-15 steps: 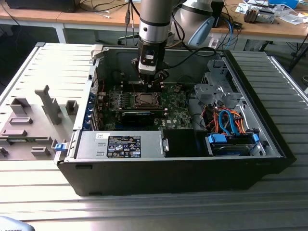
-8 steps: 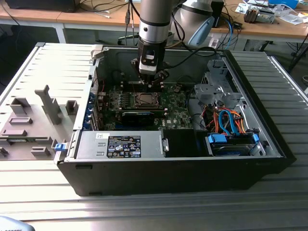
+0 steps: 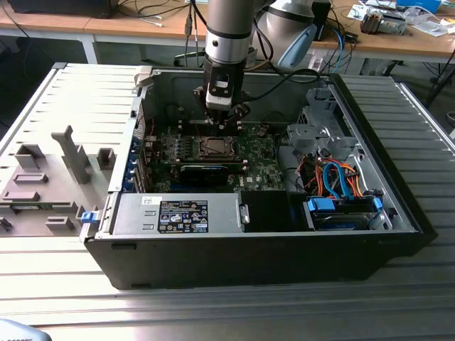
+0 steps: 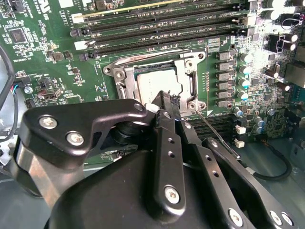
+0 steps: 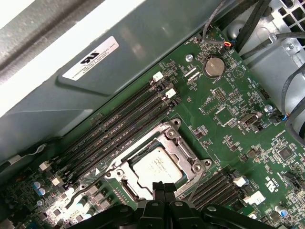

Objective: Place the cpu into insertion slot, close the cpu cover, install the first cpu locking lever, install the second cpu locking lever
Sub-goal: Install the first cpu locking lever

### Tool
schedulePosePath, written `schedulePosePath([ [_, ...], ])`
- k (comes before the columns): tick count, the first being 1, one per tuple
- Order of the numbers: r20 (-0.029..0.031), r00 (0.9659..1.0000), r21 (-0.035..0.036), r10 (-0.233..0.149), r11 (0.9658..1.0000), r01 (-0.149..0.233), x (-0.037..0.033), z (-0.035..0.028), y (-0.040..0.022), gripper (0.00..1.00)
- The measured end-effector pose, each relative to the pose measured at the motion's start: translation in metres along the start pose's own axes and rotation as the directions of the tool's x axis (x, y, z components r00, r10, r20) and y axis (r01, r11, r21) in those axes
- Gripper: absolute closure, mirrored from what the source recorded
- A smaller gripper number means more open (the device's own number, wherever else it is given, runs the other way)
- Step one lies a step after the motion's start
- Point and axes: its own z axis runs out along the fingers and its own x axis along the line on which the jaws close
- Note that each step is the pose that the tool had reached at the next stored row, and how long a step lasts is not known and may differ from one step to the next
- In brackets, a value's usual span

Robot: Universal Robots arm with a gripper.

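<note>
Hand [image 4: 164, 102] pinched narrow over cpu [image 4: 155, 83], cpu cover [image 4: 188, 78] shut around chip, motherboard [image 4: 43, 57] beneath

We see the cpu [image 4: 155, 82] partly hidden behind the gripper [image 4: 164, 102]; its lower edge is covered.

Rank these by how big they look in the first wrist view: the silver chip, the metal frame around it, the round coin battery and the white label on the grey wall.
1. White label
2. The cpu cover, the frame around the chip
3. The cpu, partly hidden by the gripper
4. Coin battery

The label's rank is unsure, since it may lie nearer the camera.
</note>
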Motion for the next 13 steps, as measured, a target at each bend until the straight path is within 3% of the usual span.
schedulePosePath([
  [13,0.0005,1.0000,0.0000,-0.007,1.0000,0.007,0.0000,0.0000,0.0000,0.89],
])
